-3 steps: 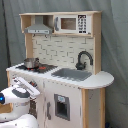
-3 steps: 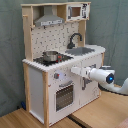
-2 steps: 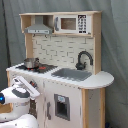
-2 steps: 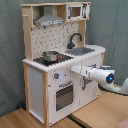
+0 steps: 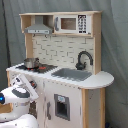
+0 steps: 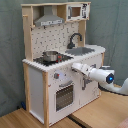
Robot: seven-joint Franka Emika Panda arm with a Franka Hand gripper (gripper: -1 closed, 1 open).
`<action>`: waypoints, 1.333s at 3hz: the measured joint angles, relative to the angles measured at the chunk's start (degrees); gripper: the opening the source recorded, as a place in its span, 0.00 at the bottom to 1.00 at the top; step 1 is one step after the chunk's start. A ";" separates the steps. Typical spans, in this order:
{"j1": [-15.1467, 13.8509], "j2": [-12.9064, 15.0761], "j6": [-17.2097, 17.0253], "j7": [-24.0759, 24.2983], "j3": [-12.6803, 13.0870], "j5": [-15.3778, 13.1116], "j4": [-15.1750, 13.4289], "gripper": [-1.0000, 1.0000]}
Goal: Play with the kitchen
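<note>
White all over, this arm: smooth, rounded casings, thick cylindrical links with soft edges. In the second exterior view there's a bright blue light glowing on the round end cap of the wrist joint, the one vivid mark on it. Beyond that cap the casing runs white, curving off toward the second exterior view's right edge. The section nearest the tool narrows to a paler, blunt tip. In the first exterior view, more white shell, with dark bands at the seams between segments and a black patch on the rounded housing. A touch of blue shows at the first exterior view's left edge.
</note>
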 joint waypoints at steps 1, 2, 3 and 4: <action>-0.01 -0.11 0.00 7.41 0.00 0.02 0.04 0.00; -0.01 -0.23 0.00 13.81 -0.01 0.08 0.06 0.00; 0.00 -0.37 0.00 20.78 -0.01 0.17 0.08 0.00; 0.01 -0.47 0.00 27.48 -0.02 0.27 0.09 0.00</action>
